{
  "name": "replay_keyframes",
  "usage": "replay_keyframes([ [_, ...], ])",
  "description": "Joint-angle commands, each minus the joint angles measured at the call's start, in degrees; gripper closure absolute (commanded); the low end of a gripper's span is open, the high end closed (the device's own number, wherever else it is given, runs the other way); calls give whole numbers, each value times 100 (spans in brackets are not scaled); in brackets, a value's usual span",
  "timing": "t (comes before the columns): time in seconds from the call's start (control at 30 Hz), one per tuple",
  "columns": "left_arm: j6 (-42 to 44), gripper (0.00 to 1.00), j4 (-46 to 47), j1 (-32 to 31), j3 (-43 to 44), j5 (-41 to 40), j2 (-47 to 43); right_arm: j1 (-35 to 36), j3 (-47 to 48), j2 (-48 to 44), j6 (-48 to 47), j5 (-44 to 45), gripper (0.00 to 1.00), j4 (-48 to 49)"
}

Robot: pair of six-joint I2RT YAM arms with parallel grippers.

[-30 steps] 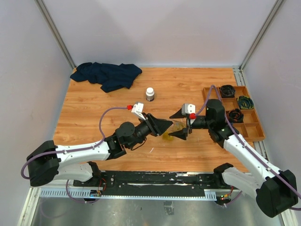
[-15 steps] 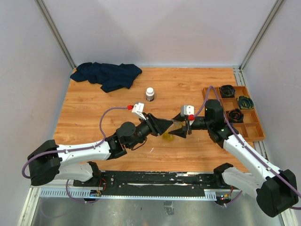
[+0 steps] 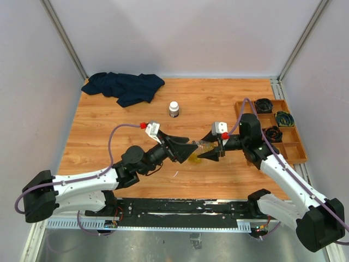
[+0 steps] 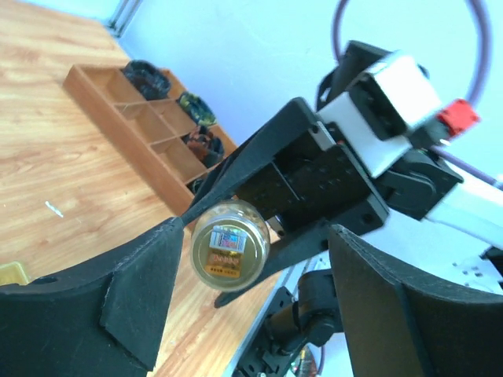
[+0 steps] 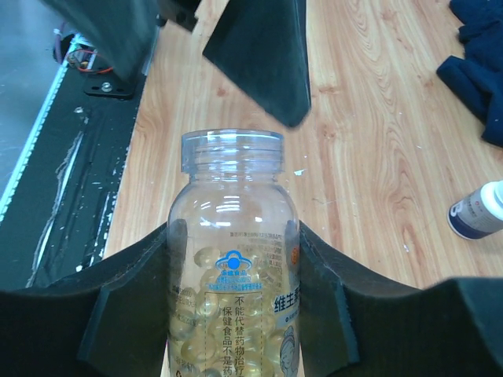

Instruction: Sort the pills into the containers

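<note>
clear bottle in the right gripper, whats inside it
Yellowish translucent capsules sit in the lower part of the clear bottle; its uncapped neck looks empty. The label and the right gripper hide how many.

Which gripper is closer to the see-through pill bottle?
Right. The right gripper is clamped around the clear pill bottle. The left gripper is open just beyond the bottle's mouth and does not touch it.

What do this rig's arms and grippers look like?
The left arm and right arm are white shells with black joints. The left gripper and right gripper each have two broad black wedge-shaped fingers. A purple cable loops to a white, red-tipped camera box on each wrist.
</note>
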Motion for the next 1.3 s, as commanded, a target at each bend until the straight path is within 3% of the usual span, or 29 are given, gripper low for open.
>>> replay_keyframes([
  [0.0, 1288, 19, 463, -52, -488, 411, -770, -153, 241, -9, -283, -728, 99, -291],
  [0.17, 2641, 6, 641, -50, -1131, 1011, -1564, -199, 329, 47, -633, -1037, 98, -660],
  [0.33, 4096, 5, 751, -58, -1495, 2393, -1885, -199, 373, 109, -1029, -1217, 98, -1005],
  [0.6, 6289, 4, 634, -50, -1448, 3274, -1595, -199, 429, 188, -1804, -1270, 97, -1615],
  [0.9, 6796, 17, -655, 23, -178, 3255, -559, -197, 462, 229, -2031, -1279, 99, -1832],
  [1.07, 6944, 21, -885, 52, 133, 3201, -153, -193, 487, 214, -2068, -1282, 99, -1872],
  [1.27, 6987, 36, -895, 71, 202, 2947, -66, -190, 487, 229, -2075, -1314, 99, -1886],
])
